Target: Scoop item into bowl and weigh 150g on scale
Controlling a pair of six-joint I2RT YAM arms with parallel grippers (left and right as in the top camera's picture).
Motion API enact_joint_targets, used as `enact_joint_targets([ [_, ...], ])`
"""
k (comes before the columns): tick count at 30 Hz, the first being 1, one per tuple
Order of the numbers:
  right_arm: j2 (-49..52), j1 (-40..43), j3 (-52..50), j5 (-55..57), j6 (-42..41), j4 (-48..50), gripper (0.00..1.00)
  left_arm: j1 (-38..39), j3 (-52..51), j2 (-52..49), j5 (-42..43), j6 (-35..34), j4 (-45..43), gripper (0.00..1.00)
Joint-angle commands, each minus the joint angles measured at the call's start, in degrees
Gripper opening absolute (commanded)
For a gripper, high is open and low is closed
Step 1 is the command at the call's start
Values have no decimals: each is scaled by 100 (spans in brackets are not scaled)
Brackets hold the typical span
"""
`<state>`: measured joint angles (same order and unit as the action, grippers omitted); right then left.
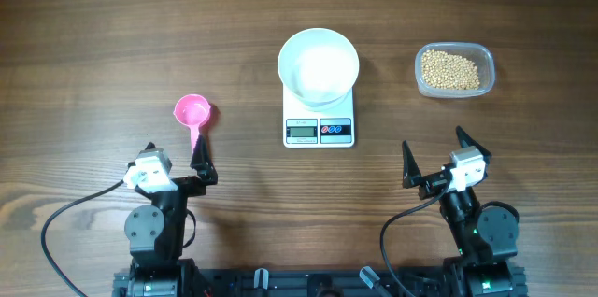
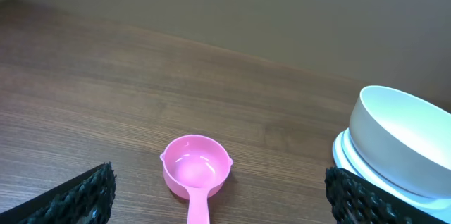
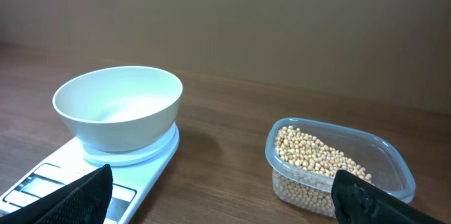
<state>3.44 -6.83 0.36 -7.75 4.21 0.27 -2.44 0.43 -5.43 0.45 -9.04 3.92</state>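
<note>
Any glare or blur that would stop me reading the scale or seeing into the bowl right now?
Overhead: evenly lit and sharp, but the bowl interior is washed out white and the scale display too small to read. Left wrist: pink scoop crisp, soft sheen inside. Right wrist: beans crisp; scale's front partly cut off, unreadable.

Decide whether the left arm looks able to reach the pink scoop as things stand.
Probably yes. The pink scoop lies just ahead of the open left gripper, handle pointing back toward it, with nothing between them; the scale with its bowl stands clear to the side.
</note>
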Motion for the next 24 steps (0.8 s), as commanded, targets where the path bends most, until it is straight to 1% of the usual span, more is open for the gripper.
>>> enact_joint_targets([
  [1,22,-26,-4,-109,26,31,100,-35,-11,0,-9,114,42,100],
  [17,22,-26,-4,-149,-20,33,100,-37,-11,0,-9,114,42,100],
  [19,22,-26,-4,-282,-225,52,100,-35,-11,0,-9,114,42,100],
  [24,22,-26,-4,-717,-1488,105,100,-37,-11,0,-9,114,42,100],
])
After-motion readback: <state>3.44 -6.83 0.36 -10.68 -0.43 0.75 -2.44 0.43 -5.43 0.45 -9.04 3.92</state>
